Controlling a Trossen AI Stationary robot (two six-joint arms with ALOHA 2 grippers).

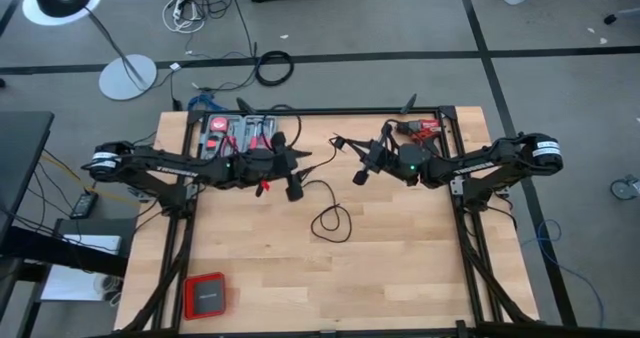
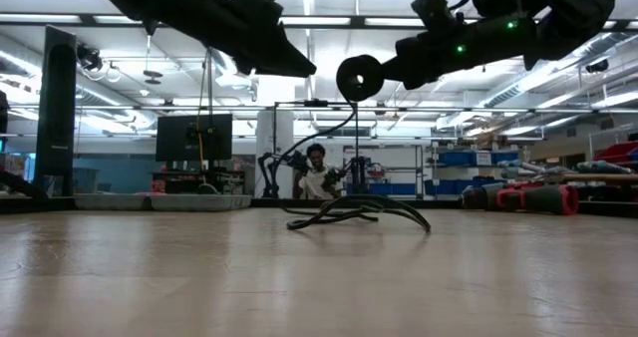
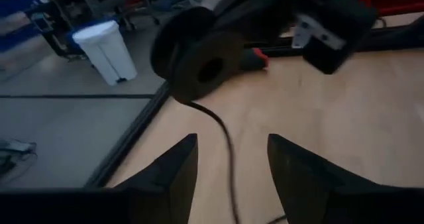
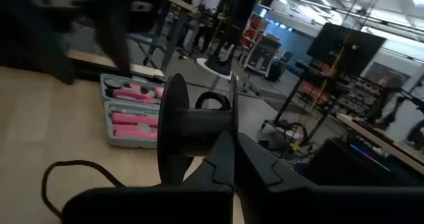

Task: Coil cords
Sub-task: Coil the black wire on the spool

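A thin black cord lies in a loose loop on the wooden table. One end rises to a black spool, which hangs above the table's middle. My right gripper is shut on that spool. From the spool the cord drops down between the two fingers of my left gripper, which stands open just left of the spool and above the table. I see no touch between those fingers and the cord. My right gripper pinches one of the spool's two round flanges at its rim between its two fingers. The fingers come about level from the table's right side. The spool is lifted clear of the table, and the cord hangs slack from it down to the loop.
A grey case of pink tools lies at the far left of the table, a red drill at the far right, and a red box at the near left corner. Bare wood surrounds the loop. A person is in the room behind.
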